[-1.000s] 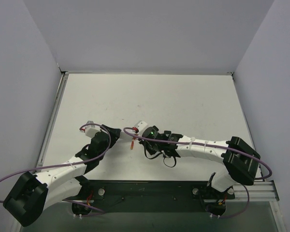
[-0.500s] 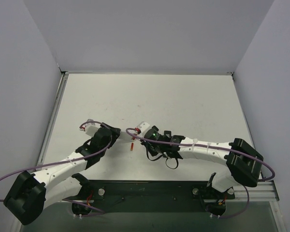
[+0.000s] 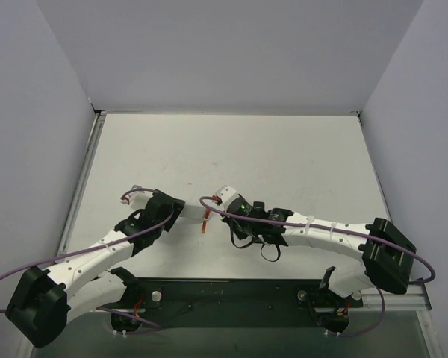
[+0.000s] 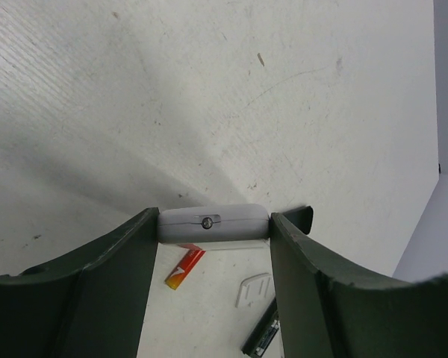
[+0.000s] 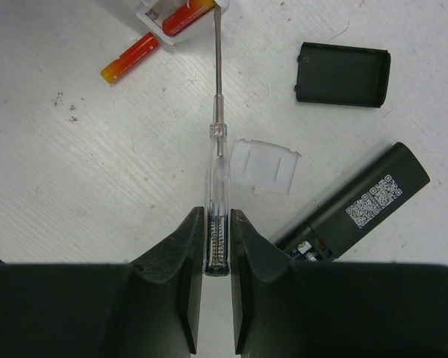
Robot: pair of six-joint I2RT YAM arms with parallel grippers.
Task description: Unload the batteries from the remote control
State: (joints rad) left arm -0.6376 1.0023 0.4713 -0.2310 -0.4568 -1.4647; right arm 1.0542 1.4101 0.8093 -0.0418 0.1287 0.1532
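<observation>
Grey walls [image 3: 231, 52] close in a white, scuffed table [image 3: 284, 156], and both arms reach from the bottom edge of the overhead view towards its middle. The left tool [image 4: 215, 227] has its dark fingers [image 4: 127, 283] set against the two ends of a small white rounded plastic casing [image 4: 214, 222], pinching it between them. In the right wrist view that casing shows at the top left of the frame, with a reddish-orange cylindrical battery [image 5: 187, 15] lying in it. The right tool [image 5: 216, 218] is pressed together on the clear handle of a thin silver-shafted screwdriver [image 5: 218, 142], whose shaft runs straight up the frame. Its tip ends at the top edge, just beside the battery in the casing. A second reddish-orange battery [image 5: 131, 58] lies loose on the table in the upper left of the same frame, near the casing but apart from it. The slim black rectangular remote control [image 5: 366, 198] lies slantwise at the lower right with its square-code labels facing up. Its lower end, which has a lighter recess, sits next to the right tool's finger. A flat whitish plastic strip [image 5: 265, 165] rests between the screwdriver and the remote control, and a small black squarish cover [image 5: 343, 74] lies apart in the upper right
</observation>
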